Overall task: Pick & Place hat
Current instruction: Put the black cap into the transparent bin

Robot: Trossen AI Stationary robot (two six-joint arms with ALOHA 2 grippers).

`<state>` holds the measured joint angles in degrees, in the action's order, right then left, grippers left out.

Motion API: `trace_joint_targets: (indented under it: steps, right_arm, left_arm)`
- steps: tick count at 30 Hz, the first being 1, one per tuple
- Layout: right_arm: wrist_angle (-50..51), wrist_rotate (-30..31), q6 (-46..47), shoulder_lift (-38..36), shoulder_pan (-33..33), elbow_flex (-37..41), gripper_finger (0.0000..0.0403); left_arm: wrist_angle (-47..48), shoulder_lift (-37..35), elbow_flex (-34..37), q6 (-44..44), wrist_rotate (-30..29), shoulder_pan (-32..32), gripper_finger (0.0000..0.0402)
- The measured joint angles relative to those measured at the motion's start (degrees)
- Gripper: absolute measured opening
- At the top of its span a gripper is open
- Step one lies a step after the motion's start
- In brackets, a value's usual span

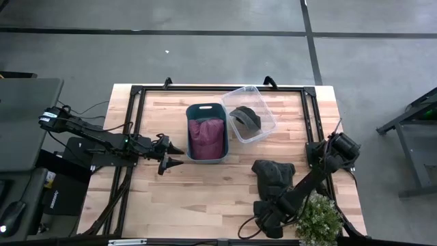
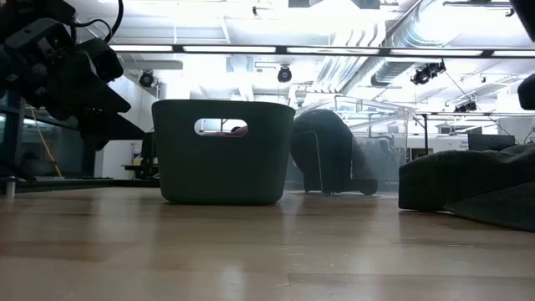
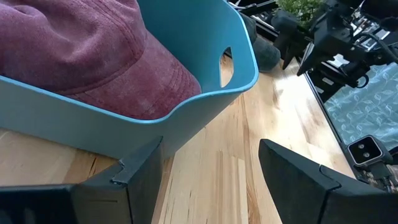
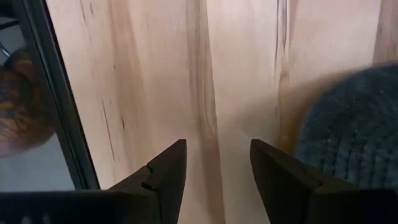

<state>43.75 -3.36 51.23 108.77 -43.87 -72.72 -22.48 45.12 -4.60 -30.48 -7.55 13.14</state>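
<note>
Wooden counter (image 1: pixel 205 198) carries a teal bin (image 1: pixel 206 132) near its middle, with a maroon hat (image 1: pixel 206 139) lying inside it. Just beside the bin stands a clear plastic tub (image 1: pixel 249 113) holding a dark hat (image 1: pixel 246 118). Another dark hat (image 1: pixel 273 175) lies on the bare wood toward the right. Left claw (image 1: pixel 175 155) sits just beside the bin, fingers apart and empty. Right claw (image 4: pixel 217 165) hovers over the wood next to that loose hat, fingers apart, gripping nothing. A potted plant (image 1: pixel 318 217) stands at the counter's near right corner.
</note>
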Motion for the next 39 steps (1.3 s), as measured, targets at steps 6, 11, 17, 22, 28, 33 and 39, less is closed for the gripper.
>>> trace_joint_targets:
  steps: [6,11,17,22,28,33,39]
  right_arm:
    - [-3.5,-1.8,-2.1,0.0,-0.1,-1.4,0.0172]
    - [-11.9,-3.9,-1.0,0.0,-0.1,-1.5,0.0172]
    - [-20.2,-1.6,-2.6,0.0,1.1,-1.5,0.0172]
    - [-12.9,-1.7,-1.8,0.0,1.9,-1.5,0.0164]
    - [5.7,4.2,-2.1,0.0,1.0,-6.0,0.0135]
    - [19.2,13.9,-5.1,2.6,-1.5,-15.5,0.0113]
    - [24.2,3.2,-9.4,10.3,-1.9,-21.2,0.0131]
  left_arm:
    - [0.0,0.0,0.0,0.0,0.0,0.0,0.0246]
    - [0.0,0.0,0.0,0.0,0.0,0.0,0.0246]
    - [0.0,0.0,0.0,0.0,0.0,0.0,0.0246]
    - [0.0,0.0,0.0,0.0,0.0,0.0,0.0246]
    - [0.0,0.0,0.0,0.0,0.0,0.0,0.0246]
    - [0.0,0.0,0.0,0.0,0.0,0.0,0.0246]
    - [0.0,0.0,0.0,0.0,0.0,0.0,0.0246]
